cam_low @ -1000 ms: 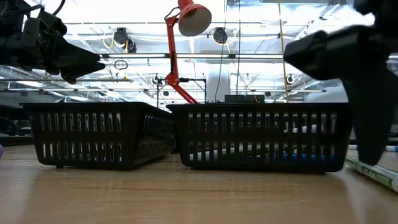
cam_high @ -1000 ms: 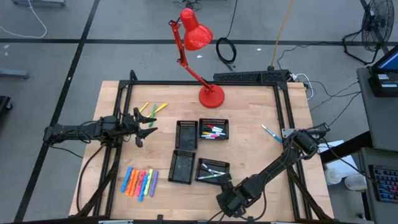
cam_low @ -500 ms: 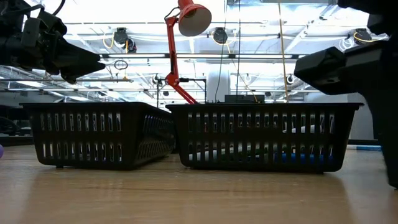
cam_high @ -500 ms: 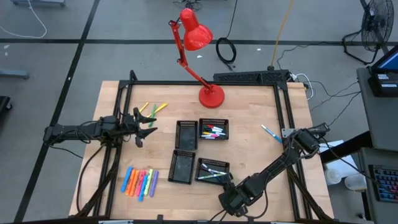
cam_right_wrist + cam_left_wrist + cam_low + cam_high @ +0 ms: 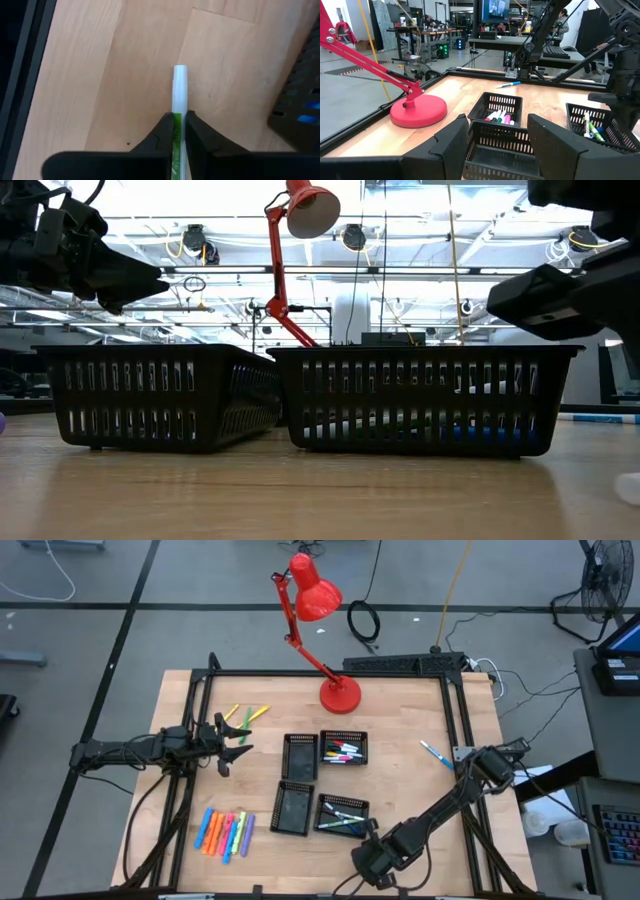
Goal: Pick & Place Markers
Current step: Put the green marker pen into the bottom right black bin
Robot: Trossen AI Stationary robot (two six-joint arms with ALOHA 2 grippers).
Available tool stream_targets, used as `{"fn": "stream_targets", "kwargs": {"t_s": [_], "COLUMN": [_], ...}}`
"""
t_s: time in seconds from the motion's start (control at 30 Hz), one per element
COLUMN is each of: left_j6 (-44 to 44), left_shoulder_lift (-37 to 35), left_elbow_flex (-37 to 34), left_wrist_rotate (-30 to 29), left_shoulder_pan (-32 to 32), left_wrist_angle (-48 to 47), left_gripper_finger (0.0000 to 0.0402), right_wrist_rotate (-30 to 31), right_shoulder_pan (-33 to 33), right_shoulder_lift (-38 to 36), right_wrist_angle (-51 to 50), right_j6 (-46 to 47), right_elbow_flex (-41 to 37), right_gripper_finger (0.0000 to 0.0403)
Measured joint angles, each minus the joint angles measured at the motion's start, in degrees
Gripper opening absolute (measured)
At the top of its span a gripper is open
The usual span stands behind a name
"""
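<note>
My right gripper [image 5: 180, 131] points steeply down near the table's near edge, just beyond the near right tray [image 5: 342, 815], shut on a white marker with green print [image 5: 179, 85]. My left gripper [image 5: 235, 740] hangs open and level over the table's left side, its fingers [image 5: 450, 145] holding nothing. More markers lie in the near right tray and the far right tray [image 5: 343, 748]. A row of neon highlighters [image 5: 225, 833] lies near left, yellow-green markers [image 5: 245, 715] far left, and a blue marker [image 5: 435, 753] at the right. My right gripper pinches the marker's barrel [image 5: 176, 125] between its two fingertips [image 5: 165, 131]. The fingers come from above, slanting down, and lie across the barrel. The white end [image 5: 180, 75] sticks out beyond them over the wood. Whether the marker is clear of the table I cannot tell.
Four black mesh trays stand mid-table; the two left ones [image 5: 299, 755] [image 5: 292, 808] look empty. A red desk lamp [image 5: 339, 693] stands at the far edge. A black frame [image 5: 455, 710] rims the table. A tray corner [image 5: 300, 100] is close beside my right gripper.
My right gripper has shut on the marker. In the low view its dark finger stood on the table at the right a second ago and has since drawn out of sight. The marker that lay there no longer shows in that place.
</note>
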Motion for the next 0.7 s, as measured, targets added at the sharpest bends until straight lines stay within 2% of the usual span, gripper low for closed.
{"fn": "stream_targets", "kwargs": {"t_s": [0.2, 0.33, 0.53, 0.7], "left_j6": [0.0, 0.0, 0.0, 0.0], "left_shoulder_lift": [0.0, 0.0, 0.0, 0.0], "left_elbow_flex": [0.0, 0.0, 0.0, 0.0], "left_wrist_rotate": [0.0, 0.0, 0.0, 0.0], "left_shoulder_pan": [0.0, 0.0, 0.0, 0.0], "left_wrist_angle": [0.0, 0.0, 0.0, 0.0], "left_gripper_finger": [0.0209, 0.0209, 0.0209, 0.0209], "right_wrist_rotate": [-0.2, 2.6, 7.9, 10.8], "right_shoulder_pan": [-0.2, -0.4, -2.0, -6.8], "right_shoulder_lift": [-5.4, -9.4, -13.9, -15.5], "right_wrist_angle": [2.5, 4.5, 12.7, 17.5], "right_j6": [2.9, 3.5, -3.5, -6.8], "right_elbow_flex": [-0.3, -0.1, -0.1, -0.1], "right_gripper_finger": [0.0013, 0.0024, 0.0017, 0.0020]}}
